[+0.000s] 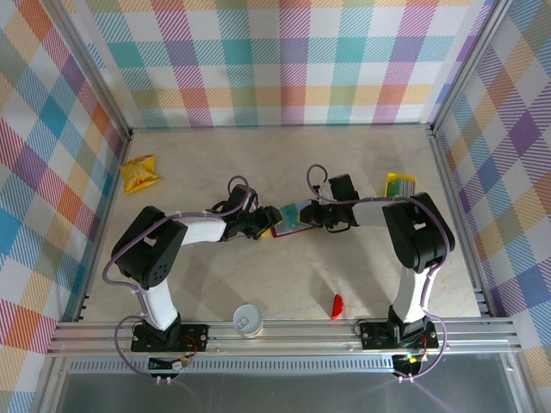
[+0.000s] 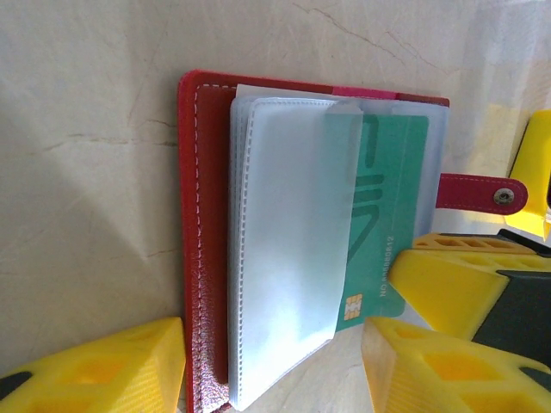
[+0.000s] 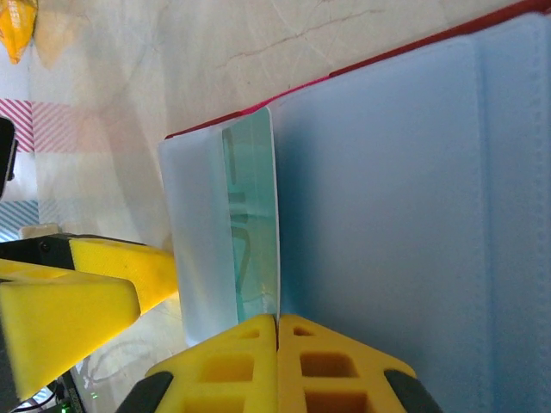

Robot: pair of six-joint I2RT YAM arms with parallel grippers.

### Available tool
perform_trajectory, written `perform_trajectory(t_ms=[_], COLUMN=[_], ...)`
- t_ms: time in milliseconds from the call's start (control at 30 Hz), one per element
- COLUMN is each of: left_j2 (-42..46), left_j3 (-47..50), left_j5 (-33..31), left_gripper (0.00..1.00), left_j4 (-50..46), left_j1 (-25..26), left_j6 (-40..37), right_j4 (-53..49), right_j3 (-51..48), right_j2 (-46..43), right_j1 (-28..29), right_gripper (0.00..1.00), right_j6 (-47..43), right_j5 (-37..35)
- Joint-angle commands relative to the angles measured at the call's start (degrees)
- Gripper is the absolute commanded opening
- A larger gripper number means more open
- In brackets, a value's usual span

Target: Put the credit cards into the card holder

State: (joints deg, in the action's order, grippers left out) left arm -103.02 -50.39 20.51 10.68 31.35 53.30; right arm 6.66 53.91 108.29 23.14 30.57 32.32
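Observation:
The dark-red card holder (image 1: pixel 291 218) lies open mid-table, its clear sleeves (image 2: pixel 284 258) fanned up and its clasp tab (image 2: pixel 482 193) pointing right. A teal credit card (image 2: pixel 392 198) sits partly inside a sleeve, chip corner sticking out. My right gripper (image 3: pixel 277 323) is shut on that card's (image 3: pixel 254 215) edge, beside the grey-blue inside (image 3: pixel 413 215); its finger (image 2: pixel 448 284) also shows in the left wrist view. My left gripper (image 2: pixel 274 344) stands open, straddling the holder's near end, one finger (image 2: pixel 95 366) by the red spine. A yellow-edged box with striped contents lies at the right.
A crinkled yellow snack packet (image 1: pixel 139 175) lies at the back left. A small bright-red piece (image 1: pixel 337 305) and a white cup (image 1: pixel 248 320) sit near the front rail. Plaid walls close in the table on three sides.

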Motion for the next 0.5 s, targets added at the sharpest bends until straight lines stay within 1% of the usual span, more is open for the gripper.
perform_trajectory(t_ms=[0, 467], left_j2=[1.2, 1.3], left_j3=[0.1, 0.2], left_j5=[1.9, 2.0], left_gripper=[0.56, 0.56], left_j4=[0.3, 0.5], left_j1=[-0.2, -0.1], left_j6=[0.4, 0.4], right_j4=[-4.7, -5.1], right_j3=[1.2, 2.3], right_j2=[1.5, 2.2], right_j1=[1.6, 3.7], right_gripper=[0.00, 0.00], right_j6=[-1.9, 1.1], right_j5=[-0.8, -2.0])
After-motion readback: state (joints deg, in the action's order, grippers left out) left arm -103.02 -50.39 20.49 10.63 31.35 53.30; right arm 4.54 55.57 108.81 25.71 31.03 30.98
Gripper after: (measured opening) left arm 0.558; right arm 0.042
